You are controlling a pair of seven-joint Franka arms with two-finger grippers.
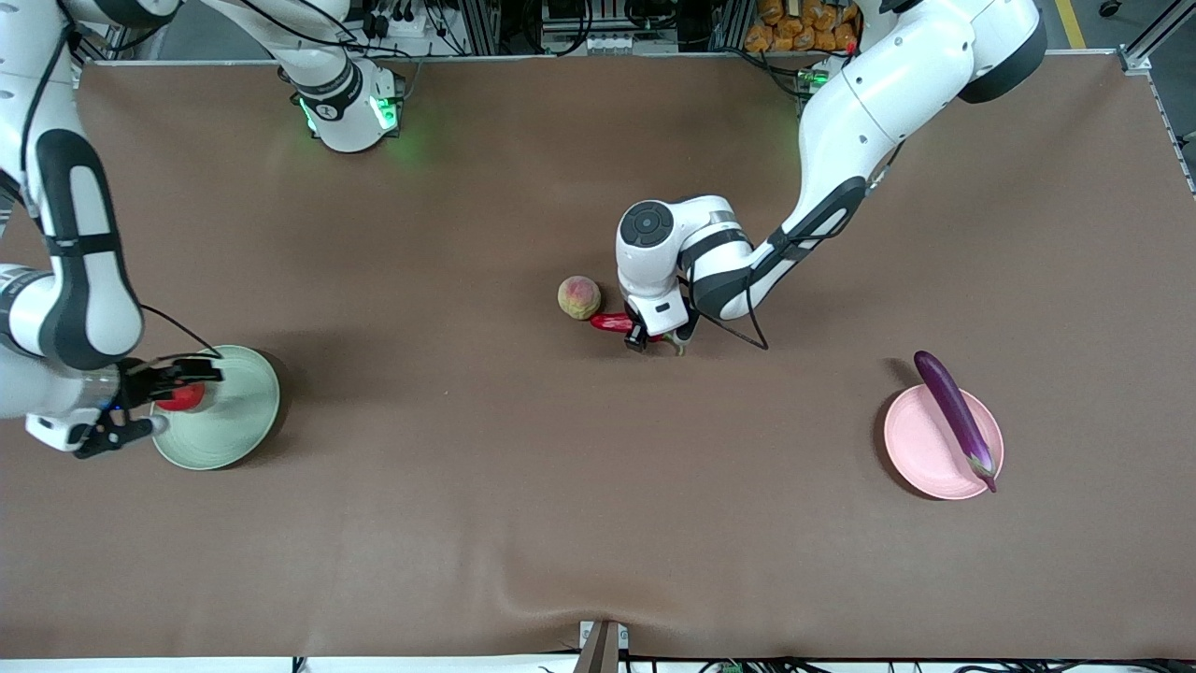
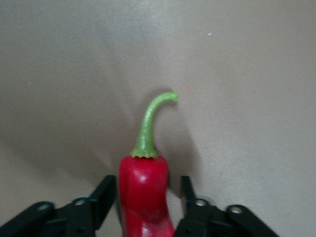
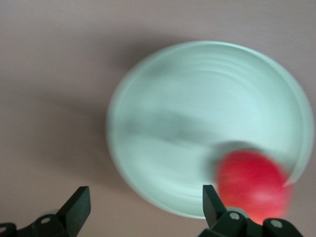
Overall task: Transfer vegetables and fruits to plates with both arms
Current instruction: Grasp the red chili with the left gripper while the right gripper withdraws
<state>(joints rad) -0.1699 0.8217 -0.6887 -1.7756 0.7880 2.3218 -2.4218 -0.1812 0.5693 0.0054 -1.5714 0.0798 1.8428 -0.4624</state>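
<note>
With the apple (image 1: 179, 397) left on the green plate (image 1: 234, 425) under the wide-open right gripper (image 3: 145, 207), the left gripper (image 1: 656, 338) narrows around the chili pepper (image 2: 144, 195) mid-table beside the peach (image 1: 579, 297), jaws not visibly clamped; a lift toward a plate looks next.

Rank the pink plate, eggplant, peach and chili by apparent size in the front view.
1. Pink plate, widest overall.
2. Eggplant, longer than the plate is wide, but far slimmer.
3. Peach.
4. Chili, unsure: the left gripper hides part of it.
</note>
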